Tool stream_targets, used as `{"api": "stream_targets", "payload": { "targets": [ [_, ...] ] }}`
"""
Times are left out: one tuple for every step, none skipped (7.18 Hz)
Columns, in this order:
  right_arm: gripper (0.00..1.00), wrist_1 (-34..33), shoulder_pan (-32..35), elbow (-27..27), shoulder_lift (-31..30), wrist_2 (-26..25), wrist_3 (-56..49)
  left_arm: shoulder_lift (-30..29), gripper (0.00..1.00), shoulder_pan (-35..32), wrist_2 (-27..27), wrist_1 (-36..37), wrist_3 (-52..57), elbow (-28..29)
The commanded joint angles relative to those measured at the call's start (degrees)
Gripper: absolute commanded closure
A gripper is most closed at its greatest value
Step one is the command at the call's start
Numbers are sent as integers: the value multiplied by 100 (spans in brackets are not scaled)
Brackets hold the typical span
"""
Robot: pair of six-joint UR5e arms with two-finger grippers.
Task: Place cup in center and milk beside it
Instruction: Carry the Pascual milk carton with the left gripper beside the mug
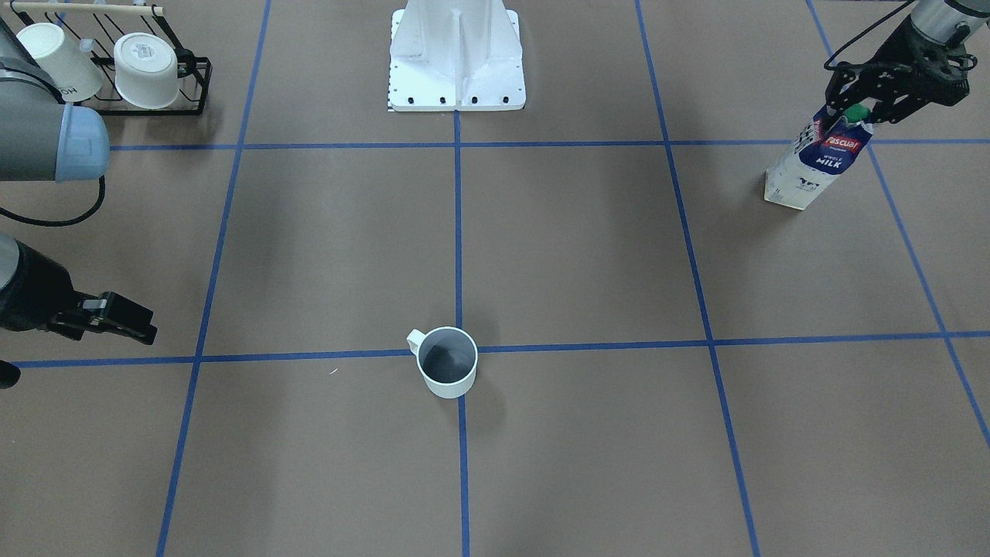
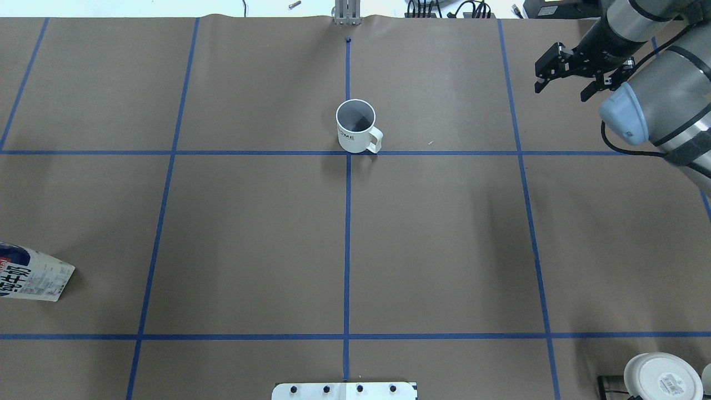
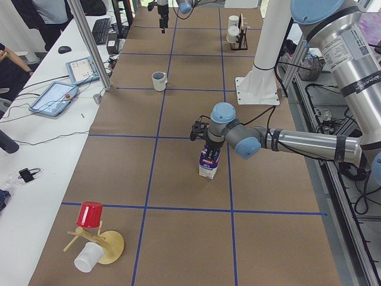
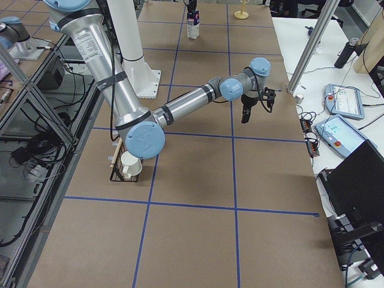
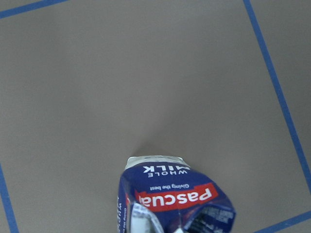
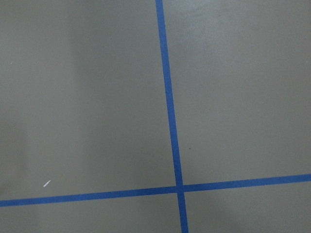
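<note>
The cup (image 1: pixel 447 363), a small white mug with a loop handle and a dark grey inside, stands upright on a blue tape crossing; it also shows in the overhead view (image 2: pixel 356 126) and the exterior left view (image 3: pixel 159 80). The milk (image 1: pixel 816 158), a navy and white carton with a green cap, stands far to the robot's left (image 2: pixel 30 275) (image 3: pixel 208 164) (image 5: pixel 175 199). My left gripper (image 1: pixel 851 116) is closing on the carton's pinched top. My right gripper (image 2: pixel 561 86) is open and empty, hovering well to the cup's right (image 1: pixel 128 321).
A black wire rack (image 1: pixel 193 85) with two upturned white cups stands near the robot's right side (image 2: pixel 605 383). The robot's white base (image 1: pixel 456 70) is at the table's middle edge. A red cup and a wooden stand (image 3: pixel 95 229) lie at the left end.
</note>
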Motion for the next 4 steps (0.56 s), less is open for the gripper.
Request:
{"api": "stream_targets", "payload": {
  "targets": [
    [0, 7, 4, -2, 0, 0, 0, -354, 100, -465, -678, 283, -38, -133],
    [0, 42, 5, 16, -79, -26, -9, -1097, 100, -721, -821, 1425, -38, -168],
    [0, 51, 5, 33, -88, -18, -9, -2409, 100, -784, -840, 3081, -47, -212],
    [0, 51, 5, 42, -80, -9, -18, -3649, 100, -802, -787, 4603, -55, -178]
  ]
}}
